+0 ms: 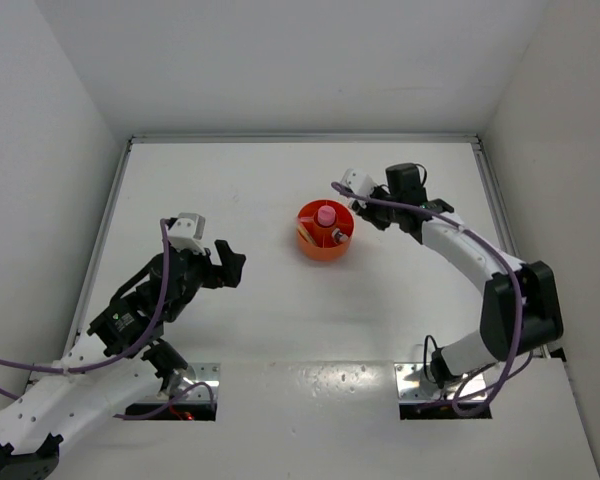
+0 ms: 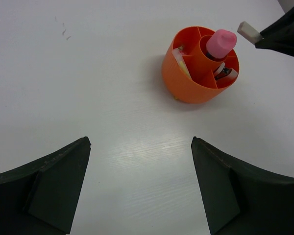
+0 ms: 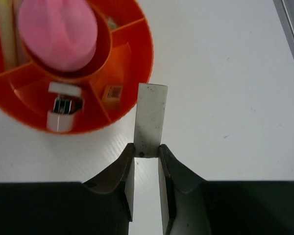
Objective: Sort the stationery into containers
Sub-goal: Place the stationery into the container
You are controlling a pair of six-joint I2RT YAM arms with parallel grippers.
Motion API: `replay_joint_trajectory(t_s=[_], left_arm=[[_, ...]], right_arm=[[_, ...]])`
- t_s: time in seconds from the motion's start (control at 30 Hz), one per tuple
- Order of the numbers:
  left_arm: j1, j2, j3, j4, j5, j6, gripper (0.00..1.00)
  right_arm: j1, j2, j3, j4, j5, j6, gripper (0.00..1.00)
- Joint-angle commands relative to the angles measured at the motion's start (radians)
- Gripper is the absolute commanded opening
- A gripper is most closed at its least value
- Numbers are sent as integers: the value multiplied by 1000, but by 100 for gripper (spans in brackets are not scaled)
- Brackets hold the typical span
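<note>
The round orange tub (image 1: pixel 324 246) stands mid-table. A pink-capped tube (image 3: pixel 59 29) sits upright in its central well. A cream stick (image 3: pixel 5 39), a small beige block (image 3: pixel 112 93) and a white piece (image 3: pixel 63 105) lie in its outer compartments. My right gripper (image 3: pixel 146 152) is shut on one end of a white eraser block (image 3: pixel 150 117). It holds the block just outside the tub's rim, with the far end reaching the rim's edge. The left wrist view also shows that eraser block (image 2: pixel 249 32) to the right of the tub (image 2: pixel 186 83). My left gripper (image 2: pixel 139 147) hangs open and empty, well to the left of the tub.
White walls enclose the table on the left, the back and the right. A raised metal edge (image 3: pixel 289 34) runs along the right side near my right gripper. Bare white tabletop (image 2: pixel 88 73) lies between my left gripper and the tub.
</note>
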Motion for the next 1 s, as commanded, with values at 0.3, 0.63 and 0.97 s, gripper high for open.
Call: replay_joint_trajectory(t_s=[0.3, 0.63, 0.97], left_arm=[[12, 1, -4, 37, 7, 9, 90], [12, 1, -4, 37, 7, 19, 90], [12, 1, -4, 37, 7, 19, 90]], right_arm=[[7, 206, 267, -2, -110, 148, 9], [7, 263, 304, -97, -159, 129, 12], [7, 308, 313, -117, -168, 129, 23]])
